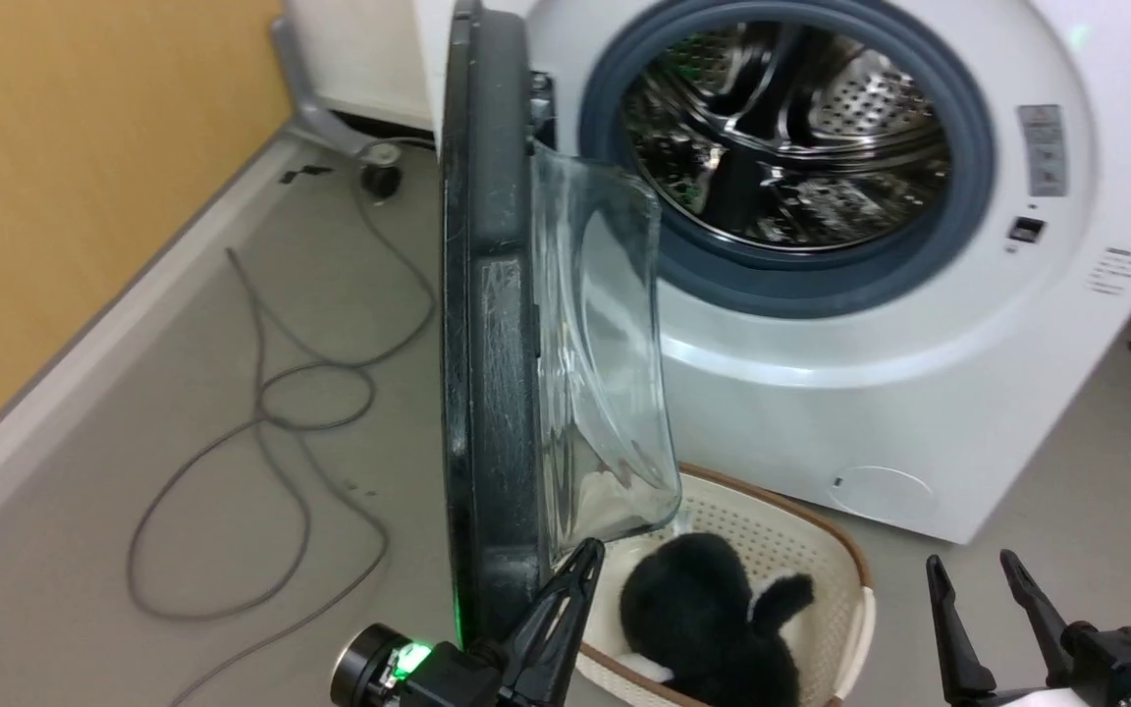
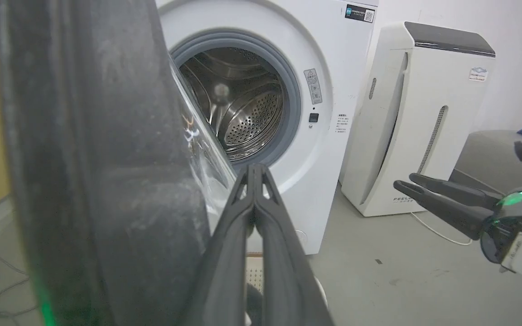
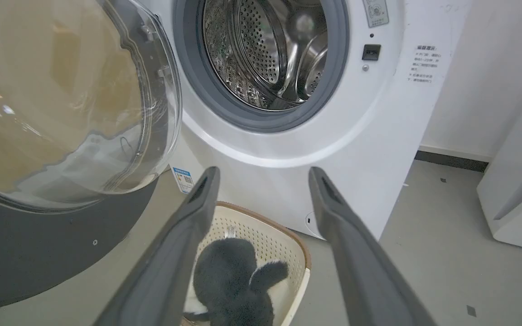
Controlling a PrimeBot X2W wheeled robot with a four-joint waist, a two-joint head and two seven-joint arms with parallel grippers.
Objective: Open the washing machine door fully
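door [image 1: 487,344] stands out edge-on, just left of left gripper [image 1: 585,558] | left pinched together, empty | right gripper [image 1: 970,562] spread, well apart

Grey floor [image 1: 1066,462] with a looping grey cable [image 1: 261,412], yellow wall [image 1: 65,196] at left, white standing appliance [image 2: 424,113] at right

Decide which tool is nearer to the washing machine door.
Left. The left tool is by the washing machine door, at its lower edge; the right tool is apart, beyond the laundry basket.

Head: above, looking down at washing machine [image 1: 870,393].
Left wrist: close beside door [image 2: 98,158].
Right wrist: low, facing drum [image 3: 265,50].
Shared: drum.
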